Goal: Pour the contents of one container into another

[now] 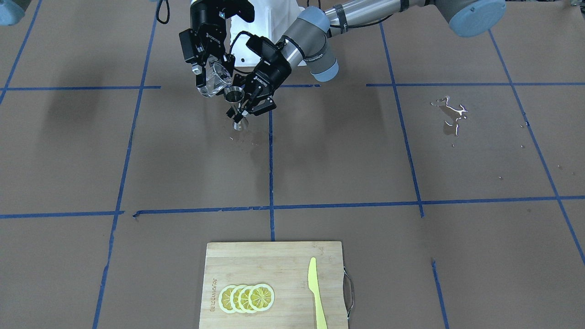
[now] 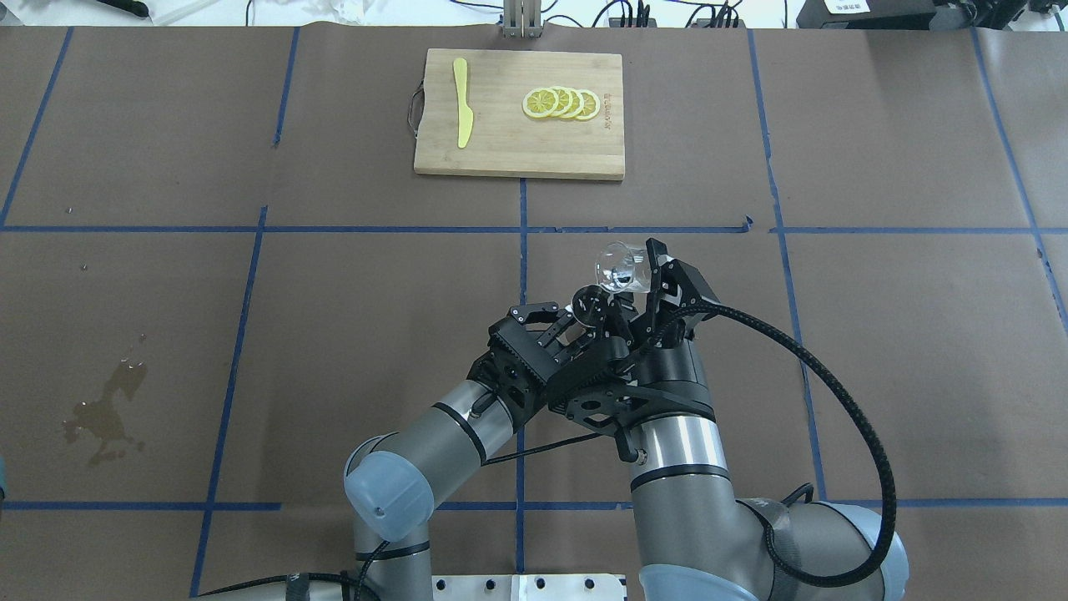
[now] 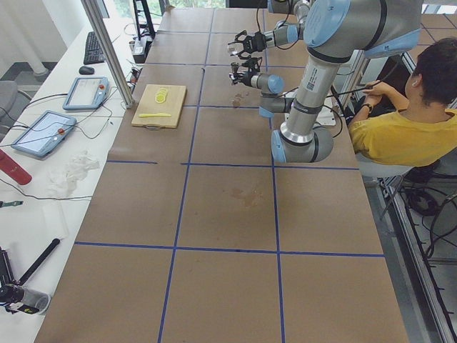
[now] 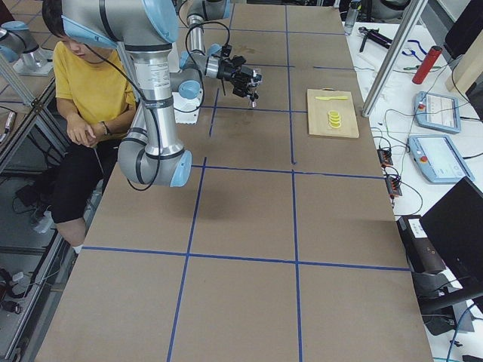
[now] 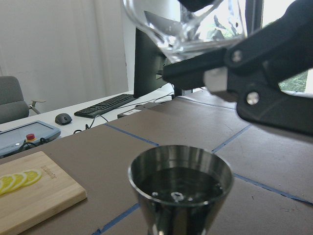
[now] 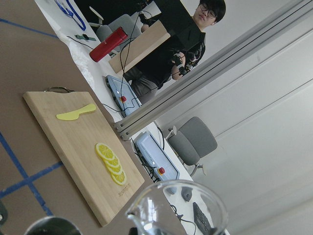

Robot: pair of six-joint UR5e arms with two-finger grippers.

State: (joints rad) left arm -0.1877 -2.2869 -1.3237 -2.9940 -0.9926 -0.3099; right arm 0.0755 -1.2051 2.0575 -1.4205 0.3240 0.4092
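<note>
My right gripper (image 1: 211,78) is shut on the clear glass cup (image 1: 215,78), which is tilted with its rim toward the steel jigger (image 1: 235,97). The left gripper (image 1: 242,109) is shut on the jigger's narrow waist and holds it upright above the table. From overhead the cup (image 2: 619,267) hangs just beyond and right of the jigger (image 2: 588,306). The left wrist view shows liquid with small bubbles in the jigger's top cone (image 5: 180,188) and the cup's lip (image 5: 188,27) directly above it. In the right wrist view the cup's rim (image 6: 178,208) and the jigger's edge show.
A wooden cutting board (image 2: 517,146) at the far side carries lemon slices (image 2: 561,103) and a yellow knife (image 2: 461,114). A spilled puddle (image 2: 104,413) lies on the table's left side. Small wet spots (image 1: 247,137) mark the paper under the jigger. A person in yellow (image 3: 400,121) sits behind the robot.
</note>
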